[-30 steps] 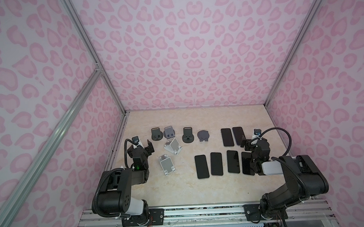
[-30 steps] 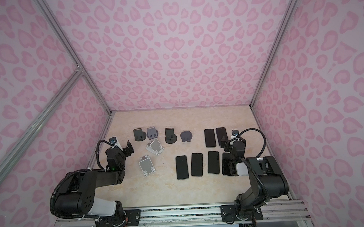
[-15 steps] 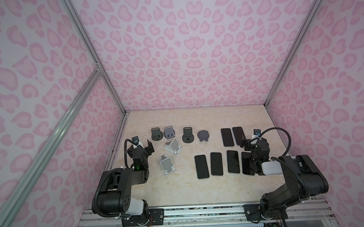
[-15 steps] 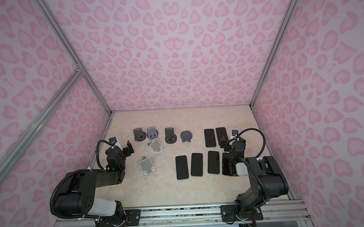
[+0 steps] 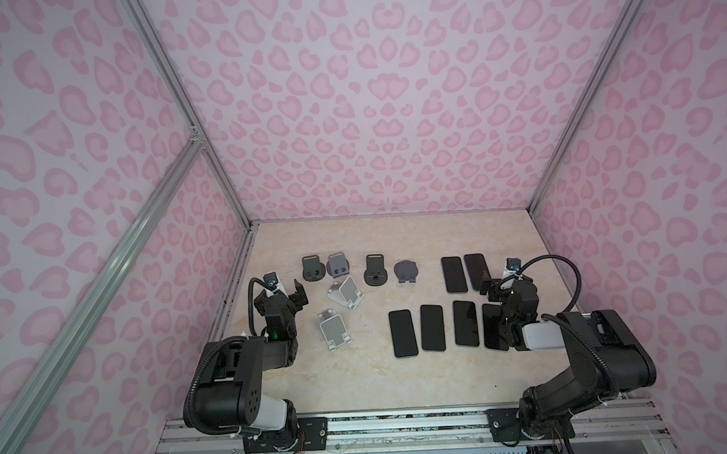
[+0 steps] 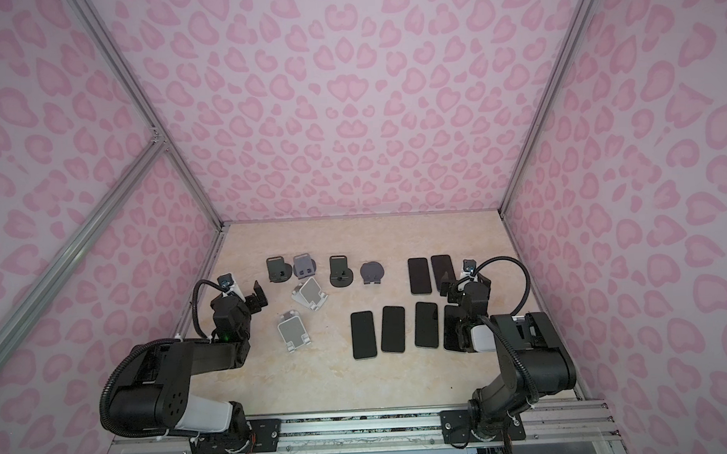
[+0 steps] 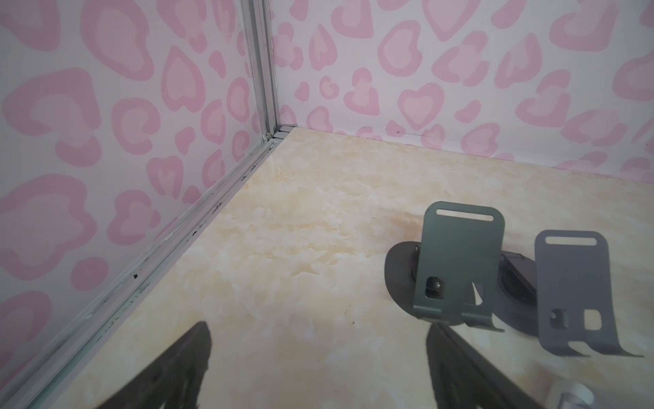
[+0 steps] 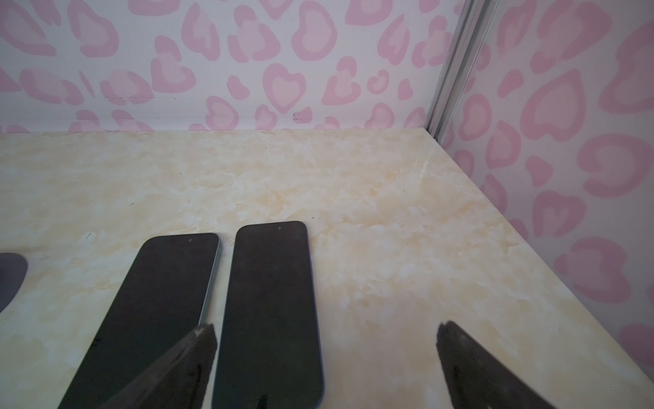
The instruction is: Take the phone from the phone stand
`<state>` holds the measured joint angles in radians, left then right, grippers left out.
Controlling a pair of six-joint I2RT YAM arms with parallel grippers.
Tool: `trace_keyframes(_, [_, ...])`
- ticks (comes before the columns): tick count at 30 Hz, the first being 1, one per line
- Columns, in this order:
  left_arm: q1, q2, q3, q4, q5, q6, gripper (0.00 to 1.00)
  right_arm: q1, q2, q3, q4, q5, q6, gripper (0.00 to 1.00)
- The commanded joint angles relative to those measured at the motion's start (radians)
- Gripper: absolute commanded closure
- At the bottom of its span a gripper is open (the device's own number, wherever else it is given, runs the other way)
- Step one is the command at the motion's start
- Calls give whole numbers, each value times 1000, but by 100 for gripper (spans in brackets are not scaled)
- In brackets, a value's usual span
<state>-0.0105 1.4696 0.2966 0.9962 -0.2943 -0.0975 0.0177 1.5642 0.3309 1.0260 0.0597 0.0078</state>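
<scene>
The left pincer (image 7: 316, 340) hangs low over the table (image 7: 283, 230), jaws spread wide and holding nothing. Just ahead of one fingertip a dark green stand (image 7: 456, 262) stands upright, with a grey stand (image 7: 573, 294) close beside it. Two silver stands (image 5: 345, 293) sit on the side toward the other arm. The right pincer (image 8: 325, 331) also gapes wide and empty. Two dark phones (image 8: 270, 311) lie flat side by side ahead of it, and one finger hangs over the gap between them. In a top view, four more phones (image 5: 432, 327) lie flat in a row behind that pincer, the nearest partly hidden under the wrist. All the phones are well apart from the stands.
</scene>
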Motion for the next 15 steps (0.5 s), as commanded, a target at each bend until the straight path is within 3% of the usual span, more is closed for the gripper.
trace_keyframes(1, [0,1,7,32,4,-3,2,1,5,-4,22,11,-2,0])
trace_keyframes(15, [-1,2,10,25,3,-2,2,1,5,-3,22,11,-3,0])
